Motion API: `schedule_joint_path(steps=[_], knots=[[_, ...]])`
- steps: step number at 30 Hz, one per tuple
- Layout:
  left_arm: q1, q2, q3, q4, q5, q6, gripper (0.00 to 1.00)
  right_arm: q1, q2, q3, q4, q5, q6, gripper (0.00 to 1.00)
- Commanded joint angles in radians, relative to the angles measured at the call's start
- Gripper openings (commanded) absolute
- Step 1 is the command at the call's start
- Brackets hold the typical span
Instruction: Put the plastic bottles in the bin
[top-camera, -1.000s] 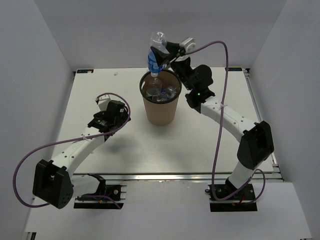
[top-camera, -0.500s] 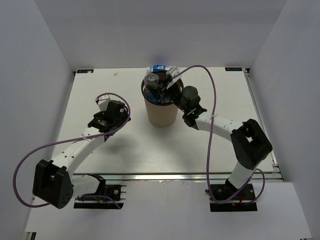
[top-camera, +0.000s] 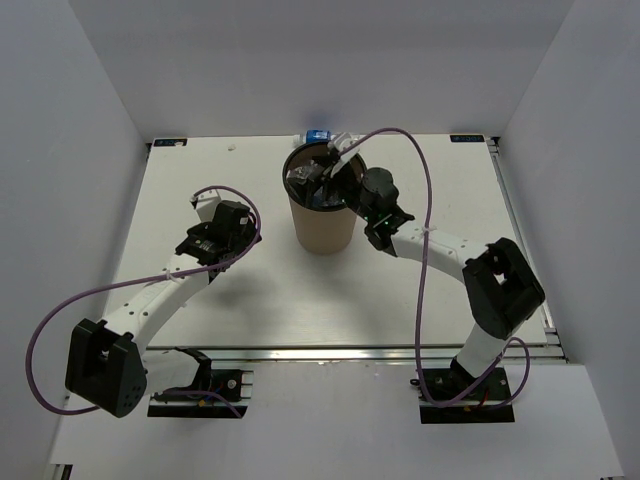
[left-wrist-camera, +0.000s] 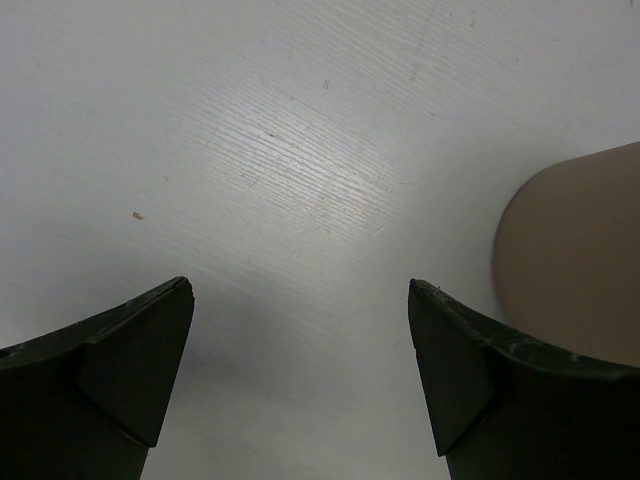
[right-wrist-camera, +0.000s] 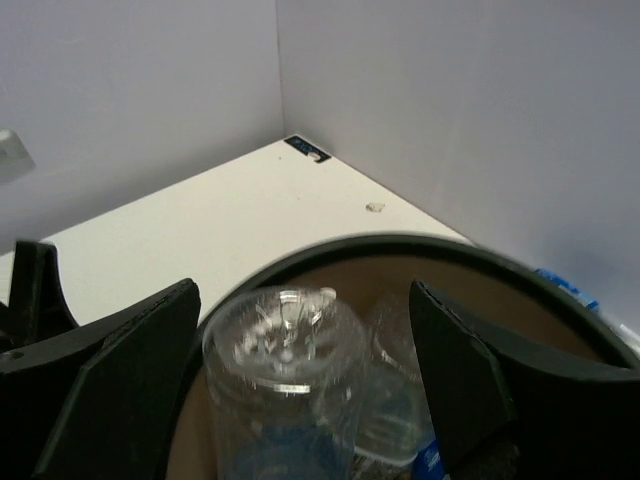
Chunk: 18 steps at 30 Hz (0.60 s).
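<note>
The brown bin (top-camera: 322, 228) stands at the back middle of the table, with several clear plastic bottles (top-camera: 312, 180) inside. My right gripper (top-camera: 336, 163) hangs over its dark rim (right-wrist-camera: 400, 243), open. In the right wrist view a bottle (right-wrist-camera: 285, 365) with a blue label stands base-up in the bin between the spread fingers of that gripper (right-wrist-camera: 300, 340), touching neither. Another bottle (right-wrist-camera: 400, 400) lies beside it. My left gripper (top-camera: 207, 205) hovers open over bare table (left-wrist-camera: 300, 180), left of the bin, nothing between its fingers (left-wrist-camera: 130, 350). The bin's wall (left-wrist-camera: 580, 250) shows at the right.
A small blue-and-white thing (top-camera: 320, 133) sits behind the bin against the back wall; I cannot tell what it is. White walls close the table on the left, back and right. Purple cables loop from both arms.
The right arm came down from above the bin to its rim with the bottle, then its jaws opened and the bottle dropped inside. The left arm has not moved.
</note>
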Motion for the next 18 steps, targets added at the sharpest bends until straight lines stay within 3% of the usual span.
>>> schedule_joint_path(steps=[1,6,13,15,18], knots=[[0.0,0.0,0.025,-0.014,-0.007,-0.009,0.97,0.001,-0.079,0.123,-0.079,-0.002,-0.012,0.89],[0.0,0.015,0.043,-0.022,-0.025,-0.009,0.98,-0.002,-0.099,0.307,-0.237,0.016,-0.061,0.89],[0.0,0.04,0.076,-0.005,-0.031,0.002,0.98,-0.065,-0.058,0.557,-0.538,0.189,-0.025,0.89],[0.003,0.063,0.097,-0.011,-0.045,0.002,0.98,-0.138,-0.041,0.582,-0.607,0.162,0.073,0.89],[0.012,0.093,0.12,-0.007,-0.045,0.008,0.98,-0.299,0.001,0.611,-0.633,-0.034,0.276,0.89]])
